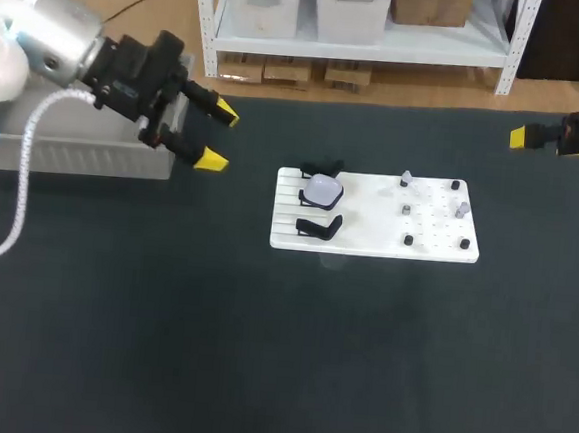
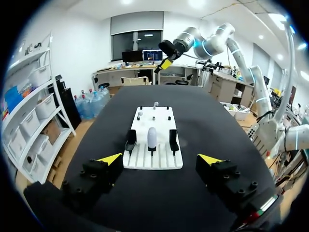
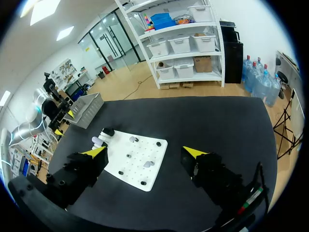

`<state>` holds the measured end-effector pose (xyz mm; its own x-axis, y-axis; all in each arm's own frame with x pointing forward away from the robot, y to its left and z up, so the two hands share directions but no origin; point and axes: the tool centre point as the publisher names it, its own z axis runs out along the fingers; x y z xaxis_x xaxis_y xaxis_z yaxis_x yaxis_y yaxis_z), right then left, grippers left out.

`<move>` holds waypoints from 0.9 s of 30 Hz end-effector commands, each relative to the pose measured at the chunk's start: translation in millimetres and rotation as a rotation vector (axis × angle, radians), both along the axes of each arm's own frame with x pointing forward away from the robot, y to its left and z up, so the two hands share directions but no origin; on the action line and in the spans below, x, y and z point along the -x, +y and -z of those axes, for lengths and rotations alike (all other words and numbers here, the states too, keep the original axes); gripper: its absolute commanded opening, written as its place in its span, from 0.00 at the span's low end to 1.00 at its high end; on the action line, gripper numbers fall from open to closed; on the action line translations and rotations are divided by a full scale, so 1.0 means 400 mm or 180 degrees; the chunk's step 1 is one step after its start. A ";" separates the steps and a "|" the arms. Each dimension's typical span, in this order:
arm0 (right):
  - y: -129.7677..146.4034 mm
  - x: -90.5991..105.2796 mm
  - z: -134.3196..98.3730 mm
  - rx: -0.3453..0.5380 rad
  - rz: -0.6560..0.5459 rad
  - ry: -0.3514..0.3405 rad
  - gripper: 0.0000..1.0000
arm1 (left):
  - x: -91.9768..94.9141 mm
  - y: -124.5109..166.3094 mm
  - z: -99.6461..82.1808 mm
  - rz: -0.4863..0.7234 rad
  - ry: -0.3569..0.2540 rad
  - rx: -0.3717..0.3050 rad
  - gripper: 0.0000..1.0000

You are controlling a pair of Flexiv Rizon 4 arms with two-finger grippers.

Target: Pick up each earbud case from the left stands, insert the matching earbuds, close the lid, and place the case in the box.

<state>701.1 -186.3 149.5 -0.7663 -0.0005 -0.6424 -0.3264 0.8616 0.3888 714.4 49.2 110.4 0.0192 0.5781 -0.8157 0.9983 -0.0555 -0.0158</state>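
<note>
My left gripper point(image 2: 160, 159) hangs spread and empty. The case point(image 2: 151, 137) sits ahead on its stand, unpicked. My right gripper point(image 3: 145, 152) is spread too. Every step for it seems left.

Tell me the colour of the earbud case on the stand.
White; the earbud case shows best in the head view.

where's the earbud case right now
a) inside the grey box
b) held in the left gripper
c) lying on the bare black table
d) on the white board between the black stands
d: the pale earbud case sits on the white board between the two black stands, while the left gripper is open and holds nothing, well off to the side of the board.
</note>
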 end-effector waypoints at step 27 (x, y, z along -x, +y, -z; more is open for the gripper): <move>0.001 0.001 -0.001 0.0005 0.0004 0.0000 1.00 | -0.036 -0.161 0.157 0.0106 0.0209 0.0295 1.00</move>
<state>701.1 -186.3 149.5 -0.7664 -0.0005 -0.6424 -0.3265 0.8615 0.3888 730.7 -12.0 51.7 -0.0204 0.5072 -0.8616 0.9919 -0.0980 -0.0812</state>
